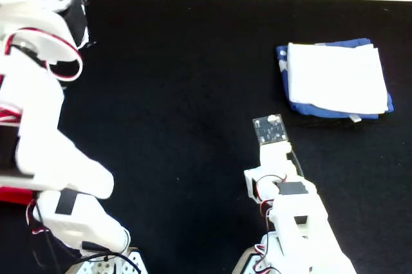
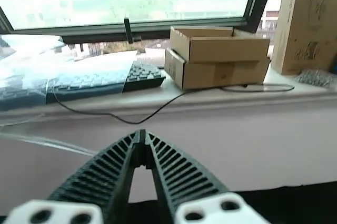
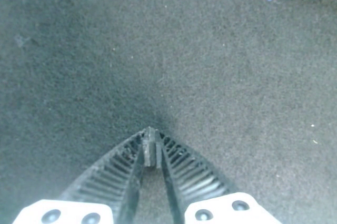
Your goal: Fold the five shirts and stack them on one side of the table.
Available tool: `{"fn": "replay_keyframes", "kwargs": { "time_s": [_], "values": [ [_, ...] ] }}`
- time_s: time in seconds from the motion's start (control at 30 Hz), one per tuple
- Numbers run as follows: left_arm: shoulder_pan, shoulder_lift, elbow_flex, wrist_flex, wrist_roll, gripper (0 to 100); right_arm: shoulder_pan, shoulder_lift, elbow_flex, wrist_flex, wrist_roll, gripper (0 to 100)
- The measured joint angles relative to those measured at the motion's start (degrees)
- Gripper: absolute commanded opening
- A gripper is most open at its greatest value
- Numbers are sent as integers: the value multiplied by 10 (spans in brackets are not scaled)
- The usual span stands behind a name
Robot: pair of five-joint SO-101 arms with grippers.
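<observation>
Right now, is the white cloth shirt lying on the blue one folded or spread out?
Folded. The white cloth shirt lies as a compact, square-edged rectangle stacked on the folded blue shirt on the black table.

The table [image 1: 193, 62] is covered in black matt cloth, felt-like and finely fuzzy, flecked with pale lint. At 2 o'clock lies soft cloth: a smooth white shirt [image 1: 335, 74] over a blue shirt [image 1: 322, 111]. The arm shells [image 1: 299, 222] are smooth white plastic with a slight gloss. The left gripper [image 2: 140, 135] and right gripper [image 3: 151, 140] have ribbed, matt black plastic fingers [image 2: 174, 169]. The boxes [image 2: 218, 56] are plain brown cardboard, matt.
</observation>
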Motion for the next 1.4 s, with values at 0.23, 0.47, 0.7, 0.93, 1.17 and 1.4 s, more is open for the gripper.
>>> {"fn": "replay_keyframes", "kwargs": {
  "time_s": [0.23, 0.47, 0.7, 0.93, 1.17, 1.4],
  "values": [
    [-146, 91, 3, 162, -9, 11, 0, 0, 0, 0, 0, 8],
    [-353, 192, 100, 176, -10, 122, 0, 0, 0, 0, 0, 8],
    [-474, 195, 342, 176, -10, 199, 0, 0, 0, 0, 0, 8],
    [-594, 196, 600, 170, -49, 199, 0, 0, 0, 0, 0, 8],
    [-693, 196, 746, 51, -100, 199, 0, 0, 0, 0, 0, 8],
    [-695, 196, 896, -135, -121, 199, 0, 0, 0, 0, 0, 8]
  ]
}}
